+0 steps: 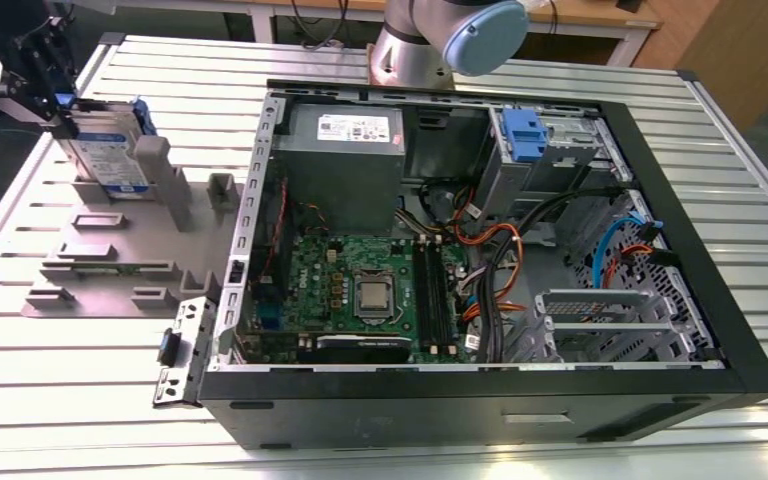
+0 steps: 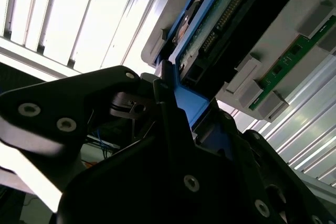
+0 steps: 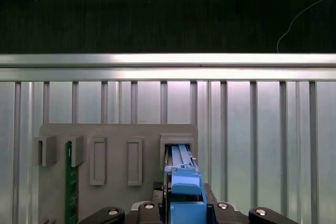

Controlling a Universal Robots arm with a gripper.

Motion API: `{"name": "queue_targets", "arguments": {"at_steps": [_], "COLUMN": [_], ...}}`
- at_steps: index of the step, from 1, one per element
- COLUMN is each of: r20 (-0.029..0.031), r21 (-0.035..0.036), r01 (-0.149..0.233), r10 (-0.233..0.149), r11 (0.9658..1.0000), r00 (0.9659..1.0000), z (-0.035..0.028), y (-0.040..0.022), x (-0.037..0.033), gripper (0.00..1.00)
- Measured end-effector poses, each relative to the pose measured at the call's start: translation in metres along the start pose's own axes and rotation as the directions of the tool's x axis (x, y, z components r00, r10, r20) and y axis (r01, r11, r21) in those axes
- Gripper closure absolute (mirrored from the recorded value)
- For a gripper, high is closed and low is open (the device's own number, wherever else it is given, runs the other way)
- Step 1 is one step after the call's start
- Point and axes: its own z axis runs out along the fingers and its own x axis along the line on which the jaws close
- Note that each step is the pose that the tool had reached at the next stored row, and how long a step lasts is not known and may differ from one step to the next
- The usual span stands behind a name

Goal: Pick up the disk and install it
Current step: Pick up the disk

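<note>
Where the slatted metal table [image 3: 252, 108] meets dark floor [image 3: 105, 19], the gripper [image 1: 64, 108] pinches the standing disk [image 1: 107, 155].

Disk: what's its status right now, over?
Gripper against the disk. Disk upright in grey holder, beside the open case. Nothing blocking it.

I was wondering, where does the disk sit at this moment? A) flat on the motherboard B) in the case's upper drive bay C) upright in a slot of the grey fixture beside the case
C: the disk stands on edge in the grey fixture, outside the case, on the exterior view's left.
</note>
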Motion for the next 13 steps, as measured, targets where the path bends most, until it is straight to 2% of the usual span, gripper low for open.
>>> {"name": "queue_targets", "arguments": {"at_steps": [6, 13], "r20": [0.0001, 0.0000], "r21": [0.0003, 0.0001], "r01": [0.000, 0.000], "r10": [0.000, 0.000], "r11": [1.0000, 1.0000], "r00": [1.0000, 1.0000], "z": [-0.0007, -0.0064], "y": [0.0000, 0.0000], "x": [0.0000, 0.0000], "gripper": [0.64, 0.64]}}
